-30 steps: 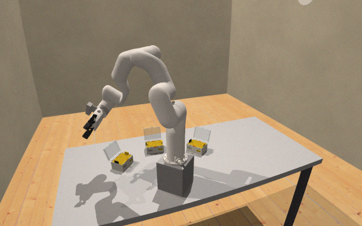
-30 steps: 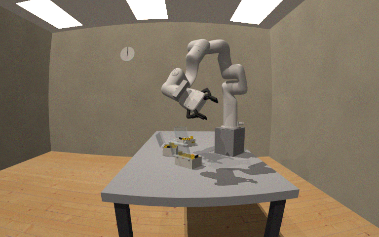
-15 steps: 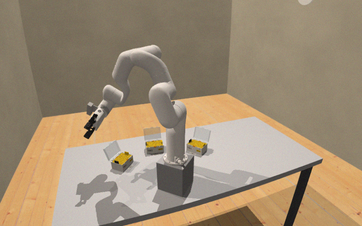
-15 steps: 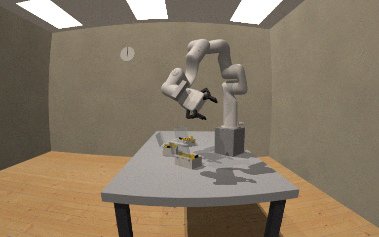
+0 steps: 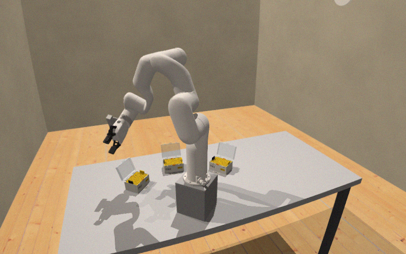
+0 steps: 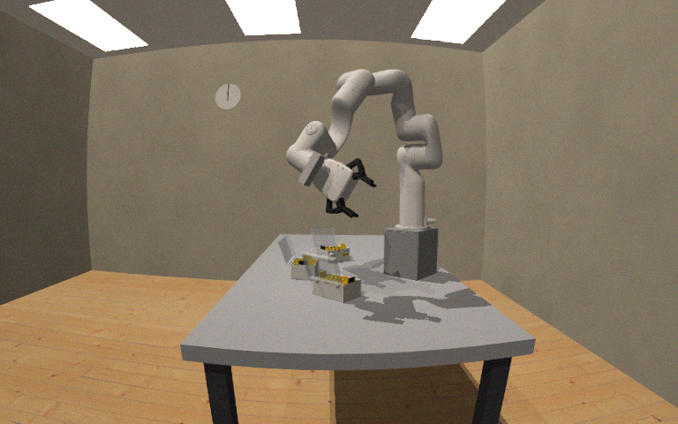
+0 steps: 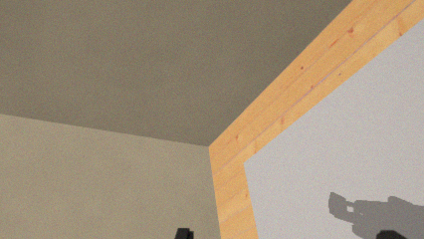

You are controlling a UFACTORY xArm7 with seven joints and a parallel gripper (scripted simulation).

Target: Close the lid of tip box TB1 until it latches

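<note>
Three grey tip boxes filled with yellow tips stand flat on the grey table point(image 5: 269, 155) point(image 6: 280, 324) behind the arm's pedestal: a left box point(image 5: 136, 180) point(image 6: 333, 288), a middle box point(image 5: 173, 165) point(image 6: 303, 268) and a right box point(image 5: 220, 165) point(image 6: 336, 252). Each clear lid stands raised: the left lid point(image 5: 125, 168), the middle lid point(image 5: 170, 150) and the right lid point(image 5: 226, 150). The labels are too small to read, so I cannot tell which box is TB1. My gripper point(image 5: 110, 145) point(image 6: 365, 200) point(image 7: 289, 235) is open and empty. It hangs high, up and to the left of the left box, tilted towards the table corner.
The arm's grey pedestal point(image 5: 195, 199) point(image 6: 410, 252) stands on the table in front of the middle and right boxes. The wrist view shows the table corner point(image 7: 348, 124), the wooden floor point(image 7: 279, 119) and the walls.
</note>
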